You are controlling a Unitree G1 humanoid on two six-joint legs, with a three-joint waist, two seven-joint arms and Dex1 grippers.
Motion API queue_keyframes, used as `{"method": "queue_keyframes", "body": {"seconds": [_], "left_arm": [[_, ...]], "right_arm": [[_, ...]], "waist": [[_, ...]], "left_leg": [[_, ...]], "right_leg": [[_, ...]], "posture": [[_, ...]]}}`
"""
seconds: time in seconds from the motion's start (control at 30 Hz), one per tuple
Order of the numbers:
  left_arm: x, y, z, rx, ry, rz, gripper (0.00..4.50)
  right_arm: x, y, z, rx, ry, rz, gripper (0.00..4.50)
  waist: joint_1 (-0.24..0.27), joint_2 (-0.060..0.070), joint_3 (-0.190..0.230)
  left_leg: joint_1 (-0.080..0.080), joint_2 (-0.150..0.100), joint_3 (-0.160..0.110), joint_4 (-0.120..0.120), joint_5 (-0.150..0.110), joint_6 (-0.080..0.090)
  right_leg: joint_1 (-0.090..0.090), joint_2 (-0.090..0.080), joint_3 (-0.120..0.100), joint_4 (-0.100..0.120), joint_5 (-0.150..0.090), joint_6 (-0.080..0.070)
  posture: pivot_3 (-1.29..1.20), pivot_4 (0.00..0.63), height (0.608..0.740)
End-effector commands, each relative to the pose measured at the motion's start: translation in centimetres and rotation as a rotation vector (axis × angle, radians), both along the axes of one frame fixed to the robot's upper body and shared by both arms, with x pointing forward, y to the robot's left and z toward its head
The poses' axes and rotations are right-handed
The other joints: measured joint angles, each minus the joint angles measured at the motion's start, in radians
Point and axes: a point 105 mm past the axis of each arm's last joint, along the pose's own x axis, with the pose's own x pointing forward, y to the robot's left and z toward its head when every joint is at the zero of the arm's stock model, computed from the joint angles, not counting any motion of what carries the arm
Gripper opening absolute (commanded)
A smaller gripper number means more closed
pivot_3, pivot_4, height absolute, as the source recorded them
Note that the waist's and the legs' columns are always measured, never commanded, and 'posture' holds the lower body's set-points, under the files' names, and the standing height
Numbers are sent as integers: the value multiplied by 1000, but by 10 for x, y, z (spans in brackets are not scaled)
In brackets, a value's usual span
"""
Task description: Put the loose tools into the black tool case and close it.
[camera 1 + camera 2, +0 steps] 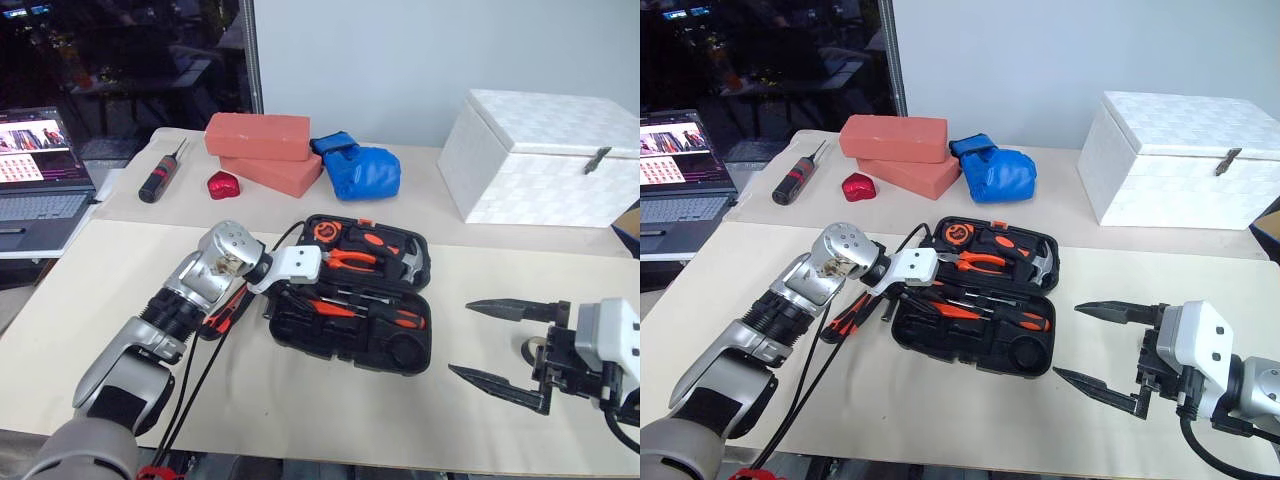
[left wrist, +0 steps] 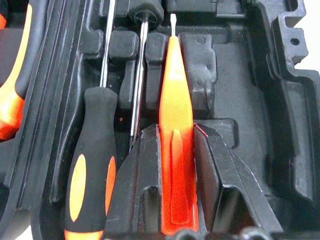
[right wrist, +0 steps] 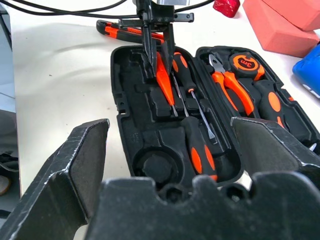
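We see the left gripper (image 2: 177, 165) angled down, clamped on the thin orange driver (image 2: 176, 100) inside the open black tool case (image 1: 415, 355); the right gripper (image 1: 495, 352) hovers beside it, fingers spread.

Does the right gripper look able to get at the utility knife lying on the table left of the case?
Probably not: the utility knife lies beyond the open black tool case, under the left arm; the open right gripper hangs on the case's other side.

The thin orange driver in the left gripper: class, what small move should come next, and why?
Probably open the left gripper and let go. Its fingers clamp the thin orange driver, which already lies along a moulded recess in the open black tool case, beside a seated orange-and-black screwdriver. Another loose tool waits on the table outside the case.
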Motion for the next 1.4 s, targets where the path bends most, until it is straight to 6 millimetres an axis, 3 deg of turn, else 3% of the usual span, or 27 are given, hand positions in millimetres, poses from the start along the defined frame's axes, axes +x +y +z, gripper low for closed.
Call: {"method": "queue_keyframes", "body": {"seconds": [0.03,0.1,0.2,0.33,0.43,0.47,0.63,0.77,1.4], "left_arm": [[0,0,0,-19,-1,2,1754],[1,-1,11,-92,-4,21,2473],[-3,9,28,-183,30,55,2473],[-7,11,41,-326,130,143,1433],[-11,8,41,-403,167,199,230],[-16,8,38,-407,183,205,21],[-33,12,14,-359,232,233,21],[-27,8,0,-342,215,290,21],[-3,3,-10,-395,231,414,21]], "right_arm": [[-4,2,10,-7,-38,7,4500],[-4,2,10,-6,-37,3,4500],[-4,2,10,2,-37,-3,4500],[-1,3,8,12,-40,-8,4500],[1,4,7,17,-44,-8,4500],[2,4,8,18,-45,-7,4500],[2,3,9,17,-45,-9,4500],[3,2,7,16,-42,-11,4500],[0,-3,4,13,-39,-37,4500]], "waist": [[0,0,0],[-1,0,0],[-3,0,0],[-2,0,0],[-2,0,0],[-2,0,0],[-3,0,0],[-2,0,0],[-2,0,0]], "left_leg": [[0,0,0,0,0,0],[0,0,0,0,0,0],[0,0,0,0,0,0],[0,0,-1,0,0,0],[0,0,-1,0,0,0],[0,0,-1,0,0,0],[1,0,-1,0,0,0],[4,0,-1,0,0,0],[7,-1,-2,0,0,1]], "right_leg": [[0,0,0,0,0,0],[0,0,0,0,0,0],[0,0,0,0,0,0],[0,0,0,0,1,1],[0,0,0,0,1,1],[0,0,0,0,1,2],[1,0,-1,1,1,2],[3,0,-1,1,0,0],[8,-1,0,-1,0,0]], "posture": [[0,150,740],[0,150,740],[0,150,740],[0,150,740],[0,150,740],[0,150,740],[0,150,740],[0,150,740],[0,150,740]]}}
